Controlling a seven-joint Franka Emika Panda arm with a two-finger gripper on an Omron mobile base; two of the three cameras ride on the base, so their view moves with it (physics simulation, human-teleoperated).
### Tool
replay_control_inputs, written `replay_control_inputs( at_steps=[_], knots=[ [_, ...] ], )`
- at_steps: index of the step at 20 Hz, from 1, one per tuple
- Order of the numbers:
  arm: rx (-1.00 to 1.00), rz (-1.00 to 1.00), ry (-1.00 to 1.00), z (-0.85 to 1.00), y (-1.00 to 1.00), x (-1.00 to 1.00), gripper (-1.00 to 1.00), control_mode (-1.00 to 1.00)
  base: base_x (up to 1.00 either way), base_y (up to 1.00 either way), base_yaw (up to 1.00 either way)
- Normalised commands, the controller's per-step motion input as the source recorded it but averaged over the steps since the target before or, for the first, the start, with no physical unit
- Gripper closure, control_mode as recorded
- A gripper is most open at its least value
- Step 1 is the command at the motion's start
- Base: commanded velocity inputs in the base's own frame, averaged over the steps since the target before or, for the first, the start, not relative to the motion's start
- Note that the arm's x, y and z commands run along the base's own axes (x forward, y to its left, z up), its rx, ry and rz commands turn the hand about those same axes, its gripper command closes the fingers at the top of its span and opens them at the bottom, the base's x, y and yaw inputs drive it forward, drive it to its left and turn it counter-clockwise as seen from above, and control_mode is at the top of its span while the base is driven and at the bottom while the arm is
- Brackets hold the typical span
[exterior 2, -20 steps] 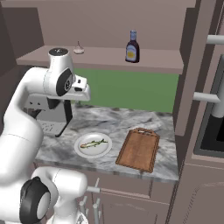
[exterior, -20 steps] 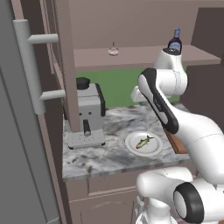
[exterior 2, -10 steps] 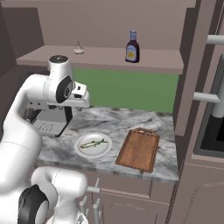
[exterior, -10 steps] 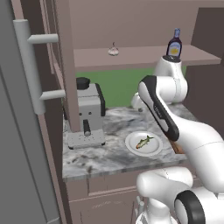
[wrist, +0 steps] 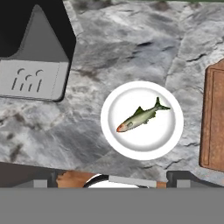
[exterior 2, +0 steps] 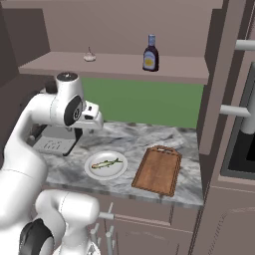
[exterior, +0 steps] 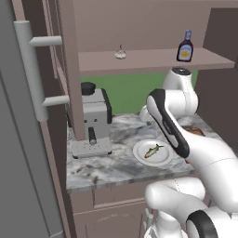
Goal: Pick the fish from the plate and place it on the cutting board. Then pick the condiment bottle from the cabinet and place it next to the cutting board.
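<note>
The small greenish-silver fish (wrist: pixel 141 116) lies slantwise in the middle of the white plate (wrist: pixel 114 138) on the marble counter. My gripper (wrist: pixel 111 183) is open, fingertips wide apart with nothing between them, high above the plate's near rim. From the right base view my hand (exterior 2: pixel 90 117) hangs over the counter, behind and left of the fish (exterior 2: pixel 106 163) and plate (exterior 2: pixel 92 172). The reddish-brown cutting board (exterior 2: pixel 158 169) lies right of the plate. The dark condiment bottle (exterior 2: pixel 151 54) stands on the cabinet shelf (exterior 2: pixel 124 67). My arm partly hides the board (exterior: pixel 195 131).
A coffee machine (exterior: pixel 93 122) stands left of the plate (exterior: pixel 139 155), its drip tray (wrist: pixel 33 79) near my hand. A pale garlic-shaped thing (exterior: pixel 120 54) sits on the shelf. The grey door with bar handle (exterior: pixel 32 69) and tall cabinet panels flank the counter.
My arm has lowered from shelf height, bringing the hand down toward the counter above the plate. Fish, plate, board and bottle have stayed put.
</note>
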Motion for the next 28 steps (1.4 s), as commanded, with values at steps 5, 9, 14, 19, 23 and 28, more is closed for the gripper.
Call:
replay_control_inputs(
  at_steps=[5, 9, 14, 19, 23, 28],
  knots=[
    [0.0, -0.04, 0.04, -0.22, -0.03, 0.0, -1.0, -1.0, 0.0, 0.0, 0.0],
    [0.0, -0.06, 0.08, -0.27, -0.05, 0.0, -1.0, -1.0, 0.0, 0.0, 0.0],
    [0.0, -0.06, 0.07, -0.26, -0.03, 0.01, -1.0, -1.0, 0.0, 0.0, 0.0],
    [0.03, -0.02, 0.02, -0.24, -0.02, 0.09, -1.0, -1.0, 0.0, 0.0, 0.0],
    [0.06, 0.0, 0.0, -0.25, -0.08, 0.09, -1.0, -1.0, 0.0, 0.0, 0.0],
    [0.03, 0.0, 0.0, -0.26, -0.08, 0.02, -1.0, -1.0, 0.0, 0.0, 0.0]
  ],
)
